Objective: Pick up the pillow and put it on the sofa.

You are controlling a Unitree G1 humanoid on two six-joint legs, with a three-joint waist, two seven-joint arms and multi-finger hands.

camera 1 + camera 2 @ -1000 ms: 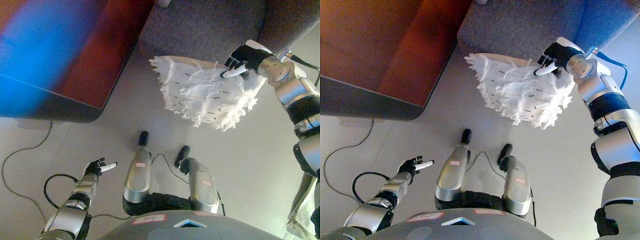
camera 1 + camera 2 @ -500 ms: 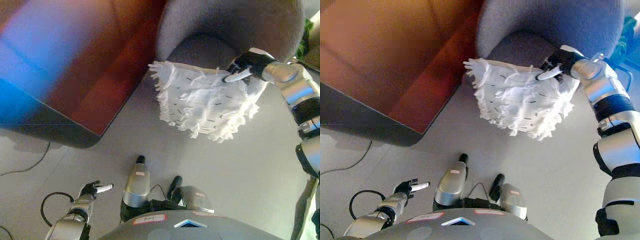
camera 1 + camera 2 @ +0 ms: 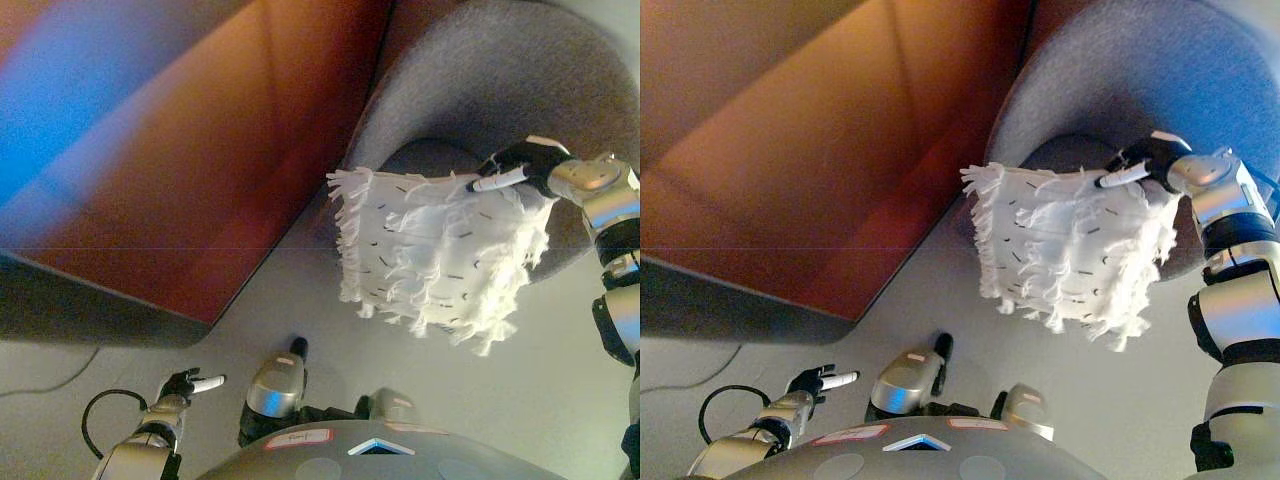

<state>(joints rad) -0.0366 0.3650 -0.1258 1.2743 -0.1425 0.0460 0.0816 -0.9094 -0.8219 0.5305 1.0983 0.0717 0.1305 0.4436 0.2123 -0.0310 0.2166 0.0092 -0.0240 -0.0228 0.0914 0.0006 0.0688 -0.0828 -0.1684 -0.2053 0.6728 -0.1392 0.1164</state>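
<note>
A white fringed pillow (image 3: 440,255) with small dark dashes hangs in the air in front of the grey sofa (image 3: 480,80). My right hand (image 3: 520,165) is shut on the pillow's upper right corner and holds it just before the sofa's seat cushion (image 3: 425,160). The pillow's lower edge dangles free above the floor. My left hand (image 3: 185,384) is low at the lower left, fingers relaxed, holding nothing.
A large reddish-brown wooden cabinet (image 3: 200,170) fills the left and upper middle, right beside the sofa. Grey floor (image 3: 540,400) spreads below the pillow.
The whole view has tilted upward, so the sofa's curved back now shows. The pillow, still held by my right hand, sits nearer the seat cushion. My left hand stays low.
</note>
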